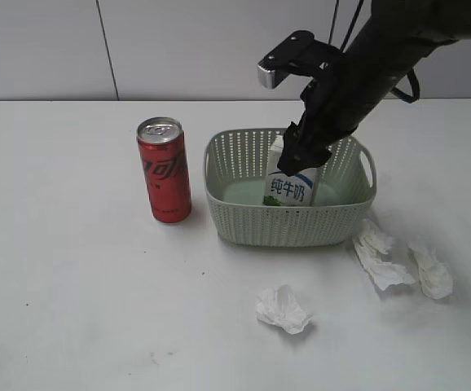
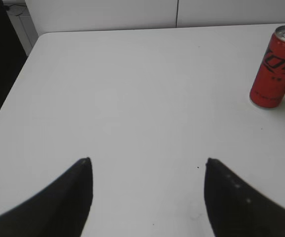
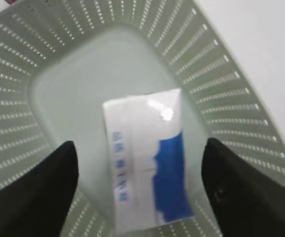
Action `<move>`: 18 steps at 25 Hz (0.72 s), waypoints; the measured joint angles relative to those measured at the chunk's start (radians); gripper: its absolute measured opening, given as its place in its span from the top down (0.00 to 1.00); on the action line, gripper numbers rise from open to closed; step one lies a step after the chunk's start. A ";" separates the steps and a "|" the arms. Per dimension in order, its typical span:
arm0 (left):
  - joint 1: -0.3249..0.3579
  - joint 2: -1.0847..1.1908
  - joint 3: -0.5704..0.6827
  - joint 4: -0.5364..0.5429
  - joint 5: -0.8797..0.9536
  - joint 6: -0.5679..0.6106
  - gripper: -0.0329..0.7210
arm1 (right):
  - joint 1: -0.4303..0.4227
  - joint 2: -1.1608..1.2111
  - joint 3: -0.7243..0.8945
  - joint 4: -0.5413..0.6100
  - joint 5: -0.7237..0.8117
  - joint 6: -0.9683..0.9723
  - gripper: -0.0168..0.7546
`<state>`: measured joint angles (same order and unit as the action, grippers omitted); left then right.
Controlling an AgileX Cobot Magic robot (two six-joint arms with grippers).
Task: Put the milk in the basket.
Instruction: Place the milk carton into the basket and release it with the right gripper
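The milk [image 1: 291,188], a small white carton with blue characters and green print, stands inside the pale green basket [image 1: 288,221]. In the right wrist view the milk [image 3: 145,160] lies between my open fingers, with space on both sides, over the basket floor [image 3: 73,94]. My right gripper [image 1: 302,155] hangs just above the carton's top, open [image 3: 140,148]. My left gripper [image 2: 147,163] is open and empty over bare table, out of the exterior view.
A red soda can [image 1: 164,169] stands left of the basket; it also shows at the right edge of the left wrist view [image 2: 276,66]. Three crumpled tissues [image 1: 283,309] [image 1: 378,259] [image 1: 433,271] lie in front and right of the basket.
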<state>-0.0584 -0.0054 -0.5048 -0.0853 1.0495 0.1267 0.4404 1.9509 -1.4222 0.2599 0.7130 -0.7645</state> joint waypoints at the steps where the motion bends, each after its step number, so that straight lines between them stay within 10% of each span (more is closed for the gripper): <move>1: 0.000 0.000 0.000 0.000 0.000 0.000 0.26 | 0.000 0.000 -0.008 0.000 0.006 0.002 0.19; 10: 0.000 0.000 0.000 0.000 0.000 0.000 0.26 | -0.026 -0.074 -0.179 -0.138 0.240 0.282 0.15; 18: 0.000 0.000 0.000 0.000 0.000 0.000 0.26 | -0.292 -0.174 -0.207 -0.224 0.479 0.504 0.21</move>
<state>-0.0584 -0.0054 -0.5048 -0.0853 1.0495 0.1267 0.1485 1.7772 -1.6293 0.0358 1.1918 -0.2610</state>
